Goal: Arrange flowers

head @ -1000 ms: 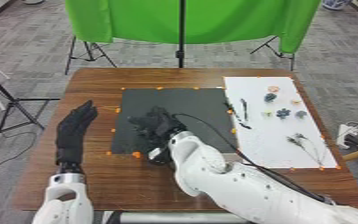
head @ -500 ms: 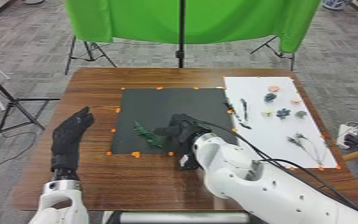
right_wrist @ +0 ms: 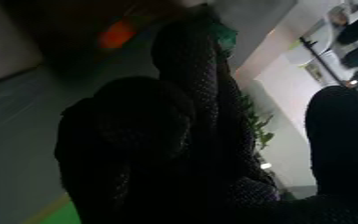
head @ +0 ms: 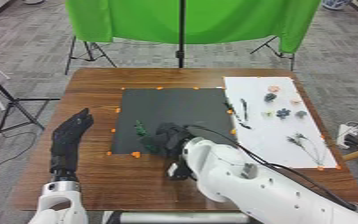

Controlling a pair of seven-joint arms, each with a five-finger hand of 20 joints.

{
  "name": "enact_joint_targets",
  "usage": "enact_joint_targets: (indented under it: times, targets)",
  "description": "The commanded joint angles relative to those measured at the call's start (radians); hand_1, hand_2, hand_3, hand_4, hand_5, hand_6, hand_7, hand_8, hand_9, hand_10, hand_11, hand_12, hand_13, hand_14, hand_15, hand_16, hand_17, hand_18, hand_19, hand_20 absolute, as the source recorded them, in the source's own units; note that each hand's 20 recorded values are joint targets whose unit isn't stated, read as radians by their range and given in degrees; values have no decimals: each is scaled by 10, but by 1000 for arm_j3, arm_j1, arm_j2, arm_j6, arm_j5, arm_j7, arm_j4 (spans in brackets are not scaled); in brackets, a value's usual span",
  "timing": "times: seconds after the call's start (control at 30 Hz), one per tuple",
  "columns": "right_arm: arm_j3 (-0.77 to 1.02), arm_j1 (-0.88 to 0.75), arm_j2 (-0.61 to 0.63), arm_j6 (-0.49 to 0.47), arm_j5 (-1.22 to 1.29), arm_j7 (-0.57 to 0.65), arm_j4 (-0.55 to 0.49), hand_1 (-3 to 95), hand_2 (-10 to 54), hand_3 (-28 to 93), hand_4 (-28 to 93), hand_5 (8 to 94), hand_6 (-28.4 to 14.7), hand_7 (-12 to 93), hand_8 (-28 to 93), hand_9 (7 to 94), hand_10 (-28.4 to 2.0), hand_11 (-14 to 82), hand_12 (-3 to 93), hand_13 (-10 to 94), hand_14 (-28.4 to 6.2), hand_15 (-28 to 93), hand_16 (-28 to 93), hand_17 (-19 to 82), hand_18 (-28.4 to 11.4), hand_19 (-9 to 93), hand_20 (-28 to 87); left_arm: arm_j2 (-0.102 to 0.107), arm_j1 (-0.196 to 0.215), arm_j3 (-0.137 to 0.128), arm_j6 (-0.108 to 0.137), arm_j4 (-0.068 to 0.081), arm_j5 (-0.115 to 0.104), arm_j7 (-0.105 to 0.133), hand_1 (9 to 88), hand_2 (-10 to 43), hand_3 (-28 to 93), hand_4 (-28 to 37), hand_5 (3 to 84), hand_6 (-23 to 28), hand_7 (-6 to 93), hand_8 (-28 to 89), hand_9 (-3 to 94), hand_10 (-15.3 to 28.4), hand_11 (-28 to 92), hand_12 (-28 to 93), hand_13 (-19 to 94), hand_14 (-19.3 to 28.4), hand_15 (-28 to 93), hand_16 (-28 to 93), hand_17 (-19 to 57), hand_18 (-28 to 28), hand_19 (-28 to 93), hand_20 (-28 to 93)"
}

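Early stage, I judge: green sprig [head: 140, 129] on black sheet [head: 171, 102], close by my right hand [head: 170, 135], whose grip I cannot tell; flowers [head: 283, 113] on white sheet [head: 257, 142] await placing.

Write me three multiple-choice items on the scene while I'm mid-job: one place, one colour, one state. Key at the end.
1. Where is the green sprig?
A) On the white sheet
B) Over the black mat
C) Beyond the mat's far edge

2. What colour is the farthest flower on the white sheet?
A) Pink
B) Deep blue
C) Bright green

3. How are the left hand's fingers?
A) Curled into a fist
B) Closed round a stem
C) Extended, holding nothing

Key:
1: B, its leaves show against the mat, left of the right hand.
2: A, a pale pink bloom lies at the sheet's far end.
3: C, they point forward with nothing in them.
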Motion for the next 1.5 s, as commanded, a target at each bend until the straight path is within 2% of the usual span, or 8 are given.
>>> enact_joint_targets:
  times: [0.03, 0.37, 0.63, 0.87, 0.93, 1.03, 1.17, 1.5]
  targets:
    - [-27, 1, -61, 2, 32, -12, 45, 180, 134, 535, -124, 738, -81, 119, -60, 833, -182, 420, 311, 937, -53, 552, 302, 710, -84, 932, 420, -25, 27, 31, 15, 32, -7, -9, 281, 20, 655, -236, 452, 65, 96, -56, 410, 147, 187, 101, 306, 168, 225, -39, 64, 123, 143, 181]
    - [57, -53, 1, 53, 98, -42, -31, 180, 126, 546, -121, 733, -76, 121, -59, 831, -182, 421, 310, 937, -54, 548, 306, 707, -85, 932, 415, -26, 21, 28, 13, 33, -13, 1, 280, 22, 655, -238, 452, 66, 96, -55, 409, 147, 189, 102, 306, 168, 226, -39, 63, 123, 144, 181]
    - [444, -238, 271, 164, 120, -149, -273, 259, -5, 621, -93, 689, -63, 146, -49, 770, -185, 261, 266, 855, -92, 481, 313, 585, -144, 926, 395, 33, 7, 13, 59, 18, -42, 18, 286, 19, 660, -232, 459, 60, 116, -55, 430, 151, 212, 109, 324, 184, 278, -33, 67, 135, 195, 211]
    - [882, -611, 392, 67, -99, -81, -327, 374, -94, 680, -110, 574, -75, 127, -45, 617, -198, 151, 224, 679, -141, 478, 274, 397, -209, 818, 476, 51, 19, -71, -50, -66, 51, -168, 331, -3, 618, -207, 460, 59, 119, -57, 434, 151, 220, 108, 333, 188, 305, -46, 69, 140, 216, 221]
    - [975, -731, 390, 67, -220, -54, -325, 378, -95, 674, -159, 559, -74, 132, -50, 596, -194, 148, 223, 662, -145, 479, 269, 372, -214, 800, 486, 49, 28, -122, -129, -120, 108, -321, 341, -5, 604, -197, 459, 60, 119, -56, 435, 150, 220, 107, 334, 190, 309, -47, 66, 144, 224, 222]
    - [1078, -882, 364, 102, -348, -28, -319, 348, -95, 658, -218, 553, -76, 132, -50, 583, -191, 150, 226, 649, -146, 482, 269, 359, -215, 787, 501, 39, 36, -202, -313, -161, 167, -445, 359, -25, 584, -175, 457, 66, 107, -53, 430, 151, 214, 105, 331, 196, 309, -51, 53, 149, 235, 211]
    - [1136, -994, 331, 127, -473, 15, -294, 327, -95, 641, -255, 554, -75, 135, -50, 582, -191, 151, 228, 645, -149, 485, 269, 354, -218, 782, 508, 34, 48, -226, -392, -160, 189, -419, 369, -33, 581, -171, 454, 71, 91, -48, 426, 154, 205, 105, 327, 201, 303, -49, 45, 150, 235, 203]
    - [1183, -1102, 272, 108, -533, 76, -224, 313, -95, 638, -275, 571, -76, 137, -51, 604, -187, 173, 232, 660, -144, 516, 273, 379, -214, 798, 514, -10, 81, -147, -156, -114, 157, -150, 369, -45, 594, -159, 467, 68, 102, -48, 445, 149, 216, 110, 334, 194, 304, -49, 51, 146, 235, 197]
